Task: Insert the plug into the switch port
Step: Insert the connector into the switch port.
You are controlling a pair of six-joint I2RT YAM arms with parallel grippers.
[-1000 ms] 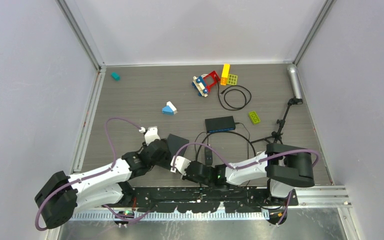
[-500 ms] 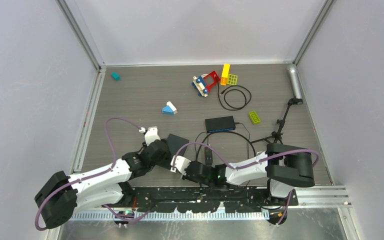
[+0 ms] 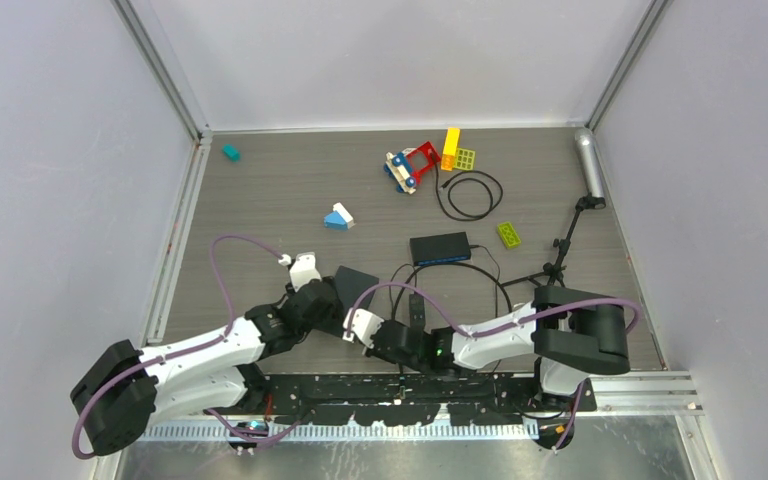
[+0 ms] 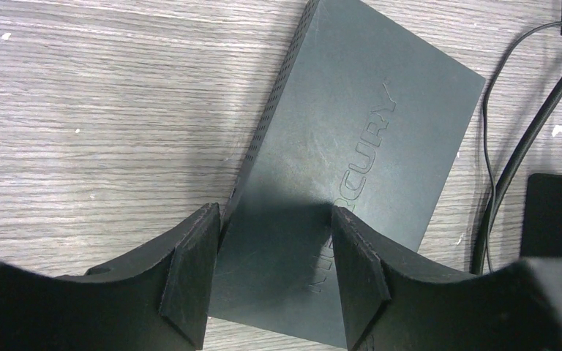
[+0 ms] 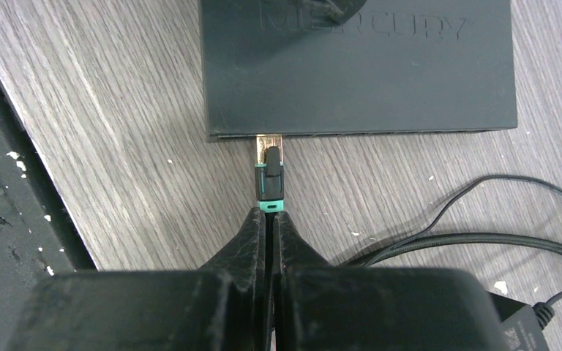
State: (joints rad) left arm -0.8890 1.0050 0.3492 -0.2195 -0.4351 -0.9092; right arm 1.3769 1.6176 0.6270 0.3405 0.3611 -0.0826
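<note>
The switch (image 3: 357, 281) is a flat dark box lying on the wood table near the arms; it fills the left wrist view (image 4: 351, 146) and the top of the right wrist view (image 5: 358, 73). My left gripper (image 4: 274, 281) stands open over its near corner: the left finger lies against its side edge and the right finger is over its top. The plug (image 5: 270, 172), clear and gold with a teal boot, has its tip at the port in the switch's near edge. My right gripper (image 5: 271, 218) is shut on the plug just behind the boot.
A second dark box (image 3: 440, 247) with black cables (image 3: 480, 275) lies mid-table. Further back are a coiled cable (image 3: 470, 195), coloured blocks (image 3: 425, 160), a green block (image 3: 508, 234) and a blue-white block (image 3: 338, 216). A silver cylinder on a stand (image 3: 588, 165) stands at the right. A power adapter (image 5: 541, 325) lies by my right gripper.
</note>
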